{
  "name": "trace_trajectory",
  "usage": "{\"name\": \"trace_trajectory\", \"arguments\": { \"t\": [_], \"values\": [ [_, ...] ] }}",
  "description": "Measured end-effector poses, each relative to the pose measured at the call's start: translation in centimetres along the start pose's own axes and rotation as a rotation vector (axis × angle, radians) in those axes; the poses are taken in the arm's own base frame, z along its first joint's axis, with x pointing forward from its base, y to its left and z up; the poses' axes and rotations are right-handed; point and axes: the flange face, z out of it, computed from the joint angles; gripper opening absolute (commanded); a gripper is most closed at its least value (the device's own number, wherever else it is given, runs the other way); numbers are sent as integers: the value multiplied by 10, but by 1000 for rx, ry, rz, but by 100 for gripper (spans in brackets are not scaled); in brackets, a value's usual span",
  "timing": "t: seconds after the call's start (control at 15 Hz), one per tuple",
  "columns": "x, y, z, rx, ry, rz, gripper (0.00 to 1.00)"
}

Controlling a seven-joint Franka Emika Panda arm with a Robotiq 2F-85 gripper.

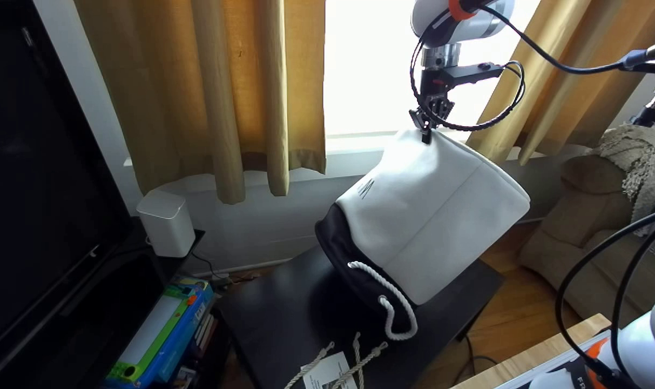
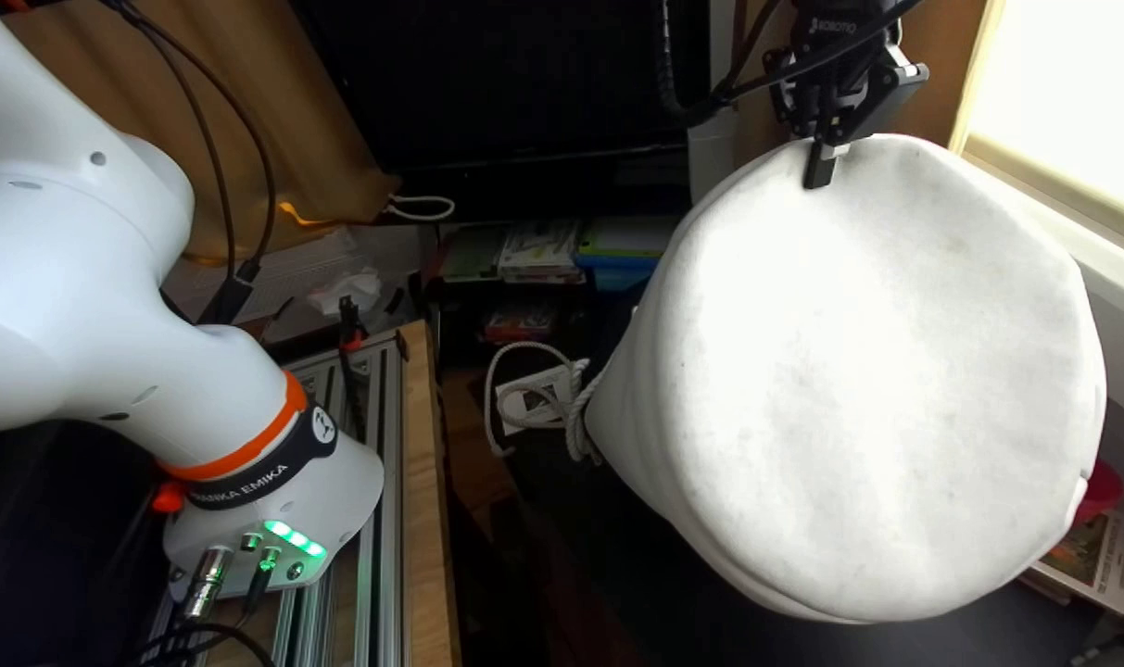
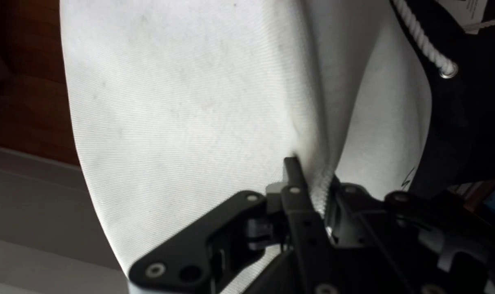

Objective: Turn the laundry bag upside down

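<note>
The laundry bag [image 1: 435, 216] is a large white soft hamper with a dark rim band [image 1: 354, 259] and white cord handles [image 1: 386, 286]. It is tilted, with its rim low over the black table and its base raised. The plain white base [image 2: 858, 389] faces the camera in an exterior view. My gripper [image 1: 426, 134] is above the bag, shut on a fold of white fabric at the base's top edge; it also shows in an exterior view [image 2: 821, 165]. In the wrist view the fold of the bag [image 3: 182, 102] lies between the fingers [image 3: 312, 171]. The bag's opening is hidden.
The black table [image 1: 295, 302] carries a card [image 1: 327, 370] and rope ends [image 1: 354, 373] at its front. A window sill [image 1: 359, 148] and curtains [image 1: 251, 97] stand behind. A white box-shaped device [image 1: 167, 224] and a TV [image 1: 41, 162] are at the side.
</note>
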Motion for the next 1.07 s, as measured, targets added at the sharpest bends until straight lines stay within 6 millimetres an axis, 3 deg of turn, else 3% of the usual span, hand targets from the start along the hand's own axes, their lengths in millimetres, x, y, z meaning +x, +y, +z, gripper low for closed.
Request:
{"name": "trace_trajectory", "arguments": {
  "t": [0.6, 1.07],
  "values": [
    [2, -47, -3, -171, 48, -70, 3],
    [-3, -49, 1, -306, 76, -66, 3]
  ]
}}
